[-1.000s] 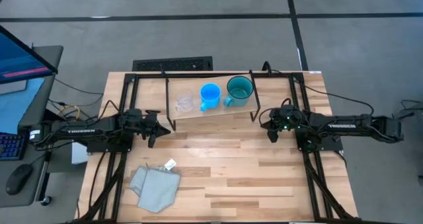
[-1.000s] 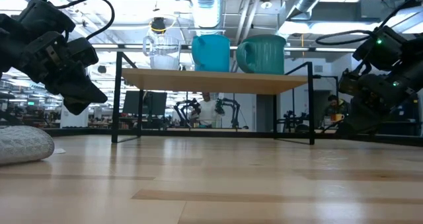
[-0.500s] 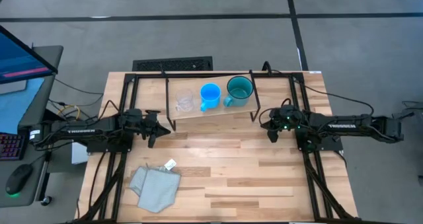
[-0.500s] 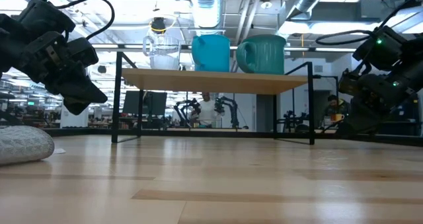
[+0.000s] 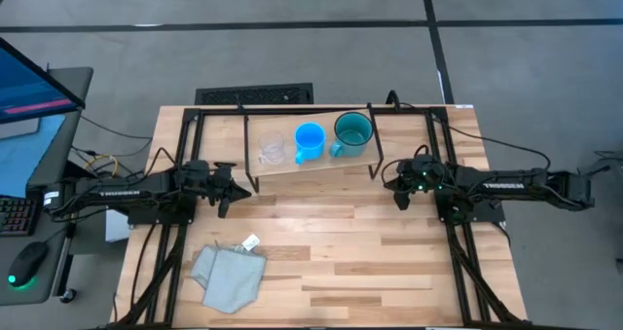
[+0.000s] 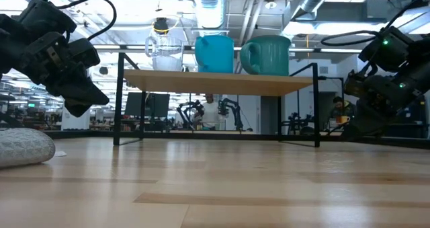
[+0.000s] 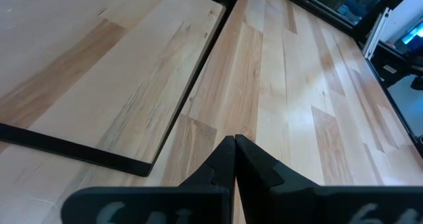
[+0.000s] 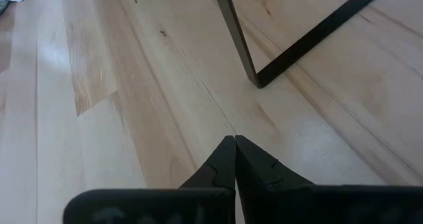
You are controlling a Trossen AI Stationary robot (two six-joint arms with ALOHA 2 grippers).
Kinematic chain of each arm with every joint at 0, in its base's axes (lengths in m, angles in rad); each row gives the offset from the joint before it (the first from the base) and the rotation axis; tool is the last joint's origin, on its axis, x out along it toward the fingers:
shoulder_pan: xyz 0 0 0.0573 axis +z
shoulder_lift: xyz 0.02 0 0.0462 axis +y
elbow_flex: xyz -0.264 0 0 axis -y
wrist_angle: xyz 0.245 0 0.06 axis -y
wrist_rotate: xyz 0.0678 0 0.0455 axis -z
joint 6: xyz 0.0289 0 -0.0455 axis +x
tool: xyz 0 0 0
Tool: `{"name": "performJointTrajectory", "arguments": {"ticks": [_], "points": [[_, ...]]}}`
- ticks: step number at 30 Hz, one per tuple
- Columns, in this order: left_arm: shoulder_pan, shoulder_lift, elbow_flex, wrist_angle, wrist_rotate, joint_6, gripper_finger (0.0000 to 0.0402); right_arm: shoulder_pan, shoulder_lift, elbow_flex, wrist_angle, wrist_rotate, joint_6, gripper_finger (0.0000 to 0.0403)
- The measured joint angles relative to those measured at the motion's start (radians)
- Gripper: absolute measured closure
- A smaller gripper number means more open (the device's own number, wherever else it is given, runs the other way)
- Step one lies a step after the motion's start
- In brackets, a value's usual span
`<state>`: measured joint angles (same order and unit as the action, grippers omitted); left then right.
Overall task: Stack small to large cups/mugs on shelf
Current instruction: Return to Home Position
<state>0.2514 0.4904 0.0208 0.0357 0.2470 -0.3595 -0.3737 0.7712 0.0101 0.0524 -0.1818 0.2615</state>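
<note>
Three vessels stand in a row on the light-wood shelf (image 5: 311, 165), bases on its board: a clear glass cup (image 5: 271, 150) at the left, a bright blue mug (image 5: 309, 140) in the middle, a teal mug (image 5: 351, 132) at the right. They also show in the low view: glass cup (image 6: 164, 52), blue mug (image 6: 214, 53), teal mug (image 6: 267, 55). My left gripper (image 5: 228, 187) is shut and empty, left of the shelf. My right gripper (image 5: 397, 186) is shut and empty, right of the shelf.
A grey cloth (image 5: 227, 276) lies at the table's near left, with a small white tag (image 5: 251, 241) beside it. The shelf's black wire legs (image 8: 239, 39) stand just ahead of my right gripper. Bare wooden tabletop (image 5: 350, 252) spans the near middle.
</note>
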Motion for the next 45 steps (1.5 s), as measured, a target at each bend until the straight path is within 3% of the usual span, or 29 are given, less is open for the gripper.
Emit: {"name": "performJointTrajectory", "arguments": {"ticks": [40,45], "points": [[0.000,0.000,0.000,0.000,0.000,0.000,0.0401,0.000,0.000,0.000,0.000,0.000,0.000,0.0374],[-0.002,-0.049,0.000,-0.001,-0.001,0.000,0.0401,0.000,0.000,0.000,0.000,0.000,0.000,0.0375]]}}
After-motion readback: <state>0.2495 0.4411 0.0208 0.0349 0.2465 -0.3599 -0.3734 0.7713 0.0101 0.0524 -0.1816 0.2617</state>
